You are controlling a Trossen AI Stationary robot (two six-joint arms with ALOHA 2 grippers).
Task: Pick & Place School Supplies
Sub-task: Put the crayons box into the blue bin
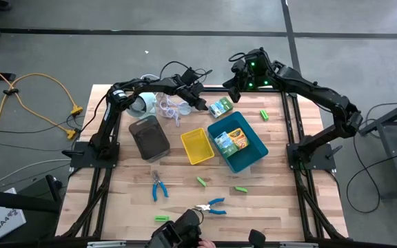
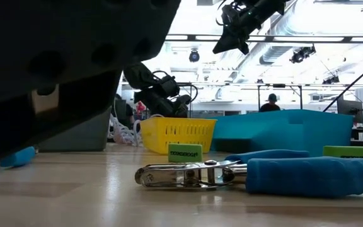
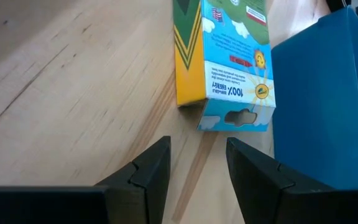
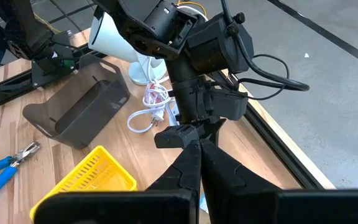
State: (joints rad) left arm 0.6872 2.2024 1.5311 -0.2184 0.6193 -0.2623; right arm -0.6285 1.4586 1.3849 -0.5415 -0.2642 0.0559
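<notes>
Crayon box (image 3: pixel 224 59): lies flat on the wooden table (image 1: pixel 267 200), just beside the blue tray (image 1: pixel 257 157), near the table's far edge; in the high view it shows at (image 1: pixel 221 107).
Box and jaws: the box lies just ahead of the left gripper (image 3: pixel 197 163), apart from both fingertips; its near end faces the gap between them.
Left gripper: low over the table; jaws stand narrowly parted with nothing between them.
Blue tray: holds two more printed boxes (image 1: pixel 231 141); a yellow tray (image 1: pixel 197 146) and a grey tray (image 1: pixel 149 136) stand beside it.
Loose items: green blocks (image 1: pixel 201 181) and blue-handled pliers (image 1: pixel 159 186) lie on the near half of the table.
Right gripper (image 4: pixel 199 149): raised over the far edge of the table; jaws closed together, holding nothing.
</notes>
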